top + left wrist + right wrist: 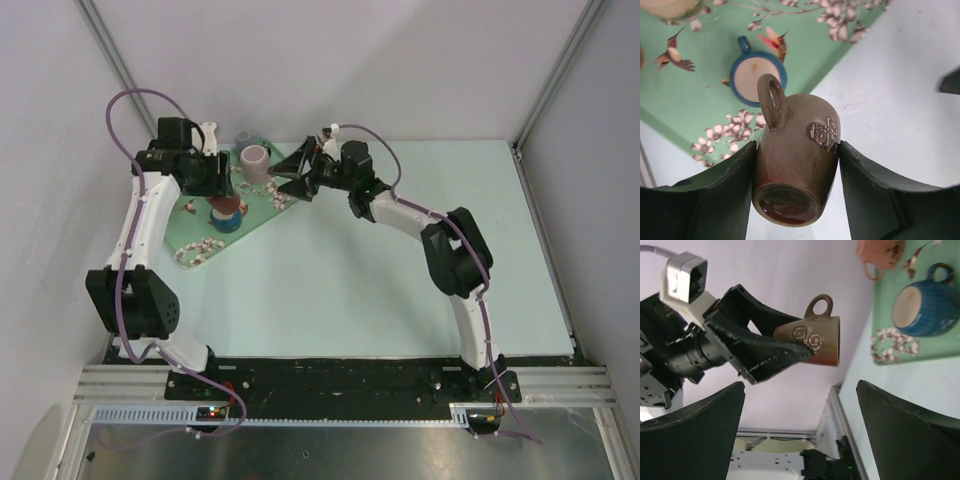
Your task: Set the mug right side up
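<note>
My left gripper (221, 193) is shut on a brown mug (800, 150) with a swirl pattern, holding it in the air over the green mat (262, 205). The mug's base faces the wrist camera, its mouth points away toward the mat, and its handle (771, 100) sticks out sideways. The mug also shows in the right wrist view (817, 342), between the left fingers (765, 352). My right gripper (290, 180) is open and empty, a little to the right of the mug, and points at it.
A blue mug (757, 75) stands upside down on the hummingbird mat just below the held mug. A pink mug (254, 160) stands at the mat's far end. White enclosure walls stand close behind and to the left.
</note>
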Controlling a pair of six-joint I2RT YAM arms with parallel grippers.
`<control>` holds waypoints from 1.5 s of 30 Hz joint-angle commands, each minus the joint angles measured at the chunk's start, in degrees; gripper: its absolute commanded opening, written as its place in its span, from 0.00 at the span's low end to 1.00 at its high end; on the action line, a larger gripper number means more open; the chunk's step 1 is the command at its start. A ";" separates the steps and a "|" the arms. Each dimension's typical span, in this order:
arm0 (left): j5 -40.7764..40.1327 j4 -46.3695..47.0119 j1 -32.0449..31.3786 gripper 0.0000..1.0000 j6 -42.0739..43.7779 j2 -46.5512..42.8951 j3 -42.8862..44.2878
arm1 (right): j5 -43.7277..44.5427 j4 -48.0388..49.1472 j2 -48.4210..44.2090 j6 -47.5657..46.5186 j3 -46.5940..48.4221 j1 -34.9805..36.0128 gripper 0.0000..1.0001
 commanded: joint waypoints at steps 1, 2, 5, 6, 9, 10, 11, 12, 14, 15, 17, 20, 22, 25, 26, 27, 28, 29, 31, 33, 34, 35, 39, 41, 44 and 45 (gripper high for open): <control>5.06 0.43 -2.83 0.00 -2.41 -3.56 4.40 | -3.68 14.92 5.11 17.03 4.18 0.99 1.00; 5.70 0.41 -3.28 0.00 -2.58 -3.53 4.86 | -3.79 14.98 5.88 18.04 4.63 1.16 1.00; 7.19 0.40 -3.99 0.00 -4.10 -3.20 5.95 | -4.05 12.69 7.49 18.84 6.06 2.08 1.00; 7.47 0.39 -4.13 0.00 -4.43 -3.04 6.34 | -4.11 12.29 8.04 19.17 6.32 2.24 1.00; 8.37 0.45 -4.92 0.00 -5.08 -2.76 7.12 | -4.26 15.21 9.95 23.29 6.41 2.58 0.99; 8.89 0.51 -5.12 0.00 -5.19 -2.69 7.28 | -4.30 18.03 10.85 25.08 6.54 2.57 0.97; 9.16 0.49 -5.31 0.00 -5.33 -2.57 7.40 | -4.32 20.19 11.48 27.43 7.00 2.66 0.95; 9.51 0.53 -5.45 0.00 -5.53 -2.42 7.59 | -4.38 22.63 12.41 29.09 7.80 2.70 0.92; 10.24 0.53 -5.71 0.00 -6.07 -2.02 8.04 | -4.46 25.95 14.01 32.26 9.56 2.78 0.83; 10.58 0.50 -5.87 0.00 -6.30 -1.79 8.26 | -4.40 27.22 14.59 33.75 10.27 2.85 0.79; 11.01 0.50 -6.23 0.00 -6.38 -1.47 8.76 | -3.98 29.19 15.78 36.57 11.50 3.03 0.72; 11.67 0.48 -6.50 0.00 -6.59 -1.09 9.41 | -3.63 31.75 17.44 40.40 13.10 3.26 0.65; 12.38 0.52 -6.56 0.00 -6.67 -0.85 9.53 | -2.82 34.12 18.08 42.72 13.41 3.25 0.60; 13.80 0.54 -6.57 0.00 -6.76 -0.78 9.01 | -1.66 37.79 19.05 46.24 14.12 3.11 0.47; 14.47 0.55 -6.60 0.00 -6.90 -0.78 8.97 | -1.33 38.68 19.27 47.50 14.57 3.06 0.44; 15.37 0.51 -6.58 0.00 -7.06 -0.64 8.95 | -0.99 39.83 19.51 48.48 14.88 3.03 0.41; 16.22 0.49 -6.61 0.00 -7.36 -0.49 9.11 | -0.56 40.75 19.68 49.72 15.21 2.93 0.37; 17.22 0.53 -6.63 0.00 -7.56 -0.32 9.28 | -0.25 41.66 19.76 50.43 15.51 2.88 0.31; 18.71 0.60 -6.59 0.00 -7.83 0.11 9.89 | -0.27 42.42 19.49 51.31 15.88 2.56 0.17; 19.87 0.57 -6.61 0.00 -7.84 0.31 10.42 | -0.40 42.70 18.63 51.51 14.88 2.10 0.06; 20.41 0.57 -6.58 0.00 -7.84 0.43 10.64 | -0.35 42.76 18.14 51.63 14.02 1.98 0.03; 21.02 0.56 -6.52 0.00 -7.84 0.57 10.84 | -0.24 43.05 17.41 51.69 12.63 1.66 0.01; 20.81 0.56 -6.28 0.40 -7.78 0.78 11.35 | 0.23 43.69 13.68 49.87 5.78 0.23 0.00; 19.48 0.56 -5.91 0.82 -7.21 0.58 11.44 | -0.01 42.58 11.05 47.11 2.05 -0.70 0.00; 15.57 0.61 -5.49 0.97 -5.63 0.21 11.34 | -0.87 38.79 6.92 42.30 -2.92 -1.90 0.00; 14.30 0.58 -5.45 0.98 -4.84 0.11 11.41 | -1.02 37.56 5.78 40.13 -4.90 -2.35 0.00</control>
